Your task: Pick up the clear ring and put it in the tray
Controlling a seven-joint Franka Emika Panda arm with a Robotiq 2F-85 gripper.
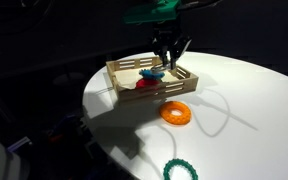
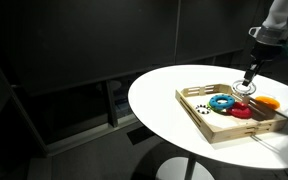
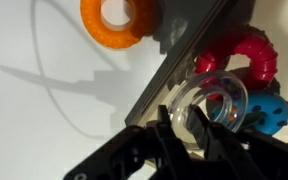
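Clear ring in hand, over the tray: release step.

My hand (image 3: 189, 132) is closed on the near rim of the clear ring (image 3: 214, 100). The ring hangs just inside the wall of the tray (image 3: 172, 68), above a red ring (image 3: 242, 55) and a blue piece (image 3: 271, 110). In an exterior view the tray (image 1: 119, 80) stands toward the far edge of the surface (image 1: 254, 110). My plan: open now, from this height, so the ring drops into the tray.

The clear ring (image 3: 214, 80), transparent and colourless with a glossy rim, is pinched by its near wall between the tips of the pincer (image 3: 187, 128). The tray (image 3: 169, 70), light wood with low slatted sides, lies directly beneath the pincer.
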